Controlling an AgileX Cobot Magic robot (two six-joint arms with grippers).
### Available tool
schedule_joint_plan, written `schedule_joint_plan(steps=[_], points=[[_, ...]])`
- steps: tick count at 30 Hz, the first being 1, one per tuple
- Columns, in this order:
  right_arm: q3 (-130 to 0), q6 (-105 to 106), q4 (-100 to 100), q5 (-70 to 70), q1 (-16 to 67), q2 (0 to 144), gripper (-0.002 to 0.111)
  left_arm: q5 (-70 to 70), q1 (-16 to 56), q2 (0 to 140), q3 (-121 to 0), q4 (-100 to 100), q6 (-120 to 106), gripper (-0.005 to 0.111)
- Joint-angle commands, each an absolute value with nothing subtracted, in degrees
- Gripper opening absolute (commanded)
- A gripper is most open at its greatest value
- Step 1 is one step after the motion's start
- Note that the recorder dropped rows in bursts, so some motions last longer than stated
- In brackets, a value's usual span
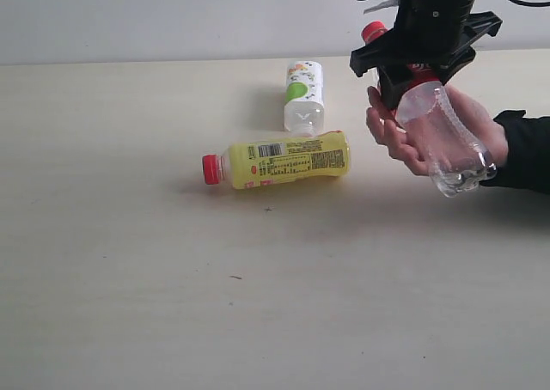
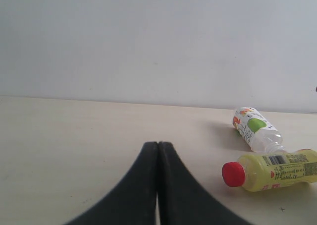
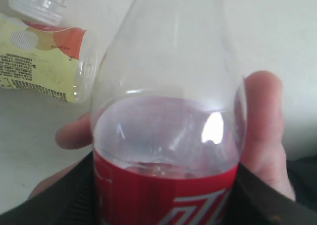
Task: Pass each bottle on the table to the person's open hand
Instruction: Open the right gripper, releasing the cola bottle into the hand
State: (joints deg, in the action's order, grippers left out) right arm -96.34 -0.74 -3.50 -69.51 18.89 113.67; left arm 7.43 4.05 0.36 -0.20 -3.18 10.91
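My right gripper [image 1: 418, 70] is shut on the clear slim bottle [image 1: 440, 141] at its red label, red cap [image 1: 373, 31] up and tilted away. The bottle's lower body rests in the person's open hand [image 1: 391, 139], whose fingers curl around it. The right wrist view shows the bottle [image 3: 166, 111] between my right gripper [image 3: 163, 202] and the hand [image 3: 262, 131] behind it. The yellow bottle [image 1: 288, 161] lies on the table [image 1: 129, 278], red cap leftward. One green-and-white labelled bottle [image 1: 303, 94] lies behind it. My left gripper [image 2: 158, 146] is shut and empty, out of the exterior view.
The person's black sleeve [image 1: 526, 149] comes in from the right edge. A pale wall [image 1: 172, 16] runs behind the table. The left wrist view shows the yellow bottle [image 2: 277, 170] and the green-and-white bottle [image 2: 255, 128] off to one side. A second green-and-white bottle is out of view.
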Motion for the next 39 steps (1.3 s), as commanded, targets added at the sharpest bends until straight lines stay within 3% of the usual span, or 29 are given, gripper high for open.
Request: schedule_joint_plan(steps=[1, 5, 11, 39], points=[[-96.9, -0.8, -4.0, -69.0, 18.5, 113.4, 0.036, 7.4, 4.0, 0.0, 0.0, -2.7, 10.8, 0.000], [-96.9, -0.8, -4.0, -68.9, 18.5, 113.4, 0.056, 7.4, 4.0, 0.0, 0.0, -2.7, 10.8, 0.000], [-96.9, -0.5, -4.0, -68.7, 18.6, 113.4, 0.073, 7.4, 4.0, 0.0, 0.0, -2.7, 10.8, 0.000], [-97.0, -0.5, -3.4, -67.3, 18.6, 107.1, 0.074, 7.4, 4.0, 0.0, 0.0, -2.7, 10.8, 0.000]])
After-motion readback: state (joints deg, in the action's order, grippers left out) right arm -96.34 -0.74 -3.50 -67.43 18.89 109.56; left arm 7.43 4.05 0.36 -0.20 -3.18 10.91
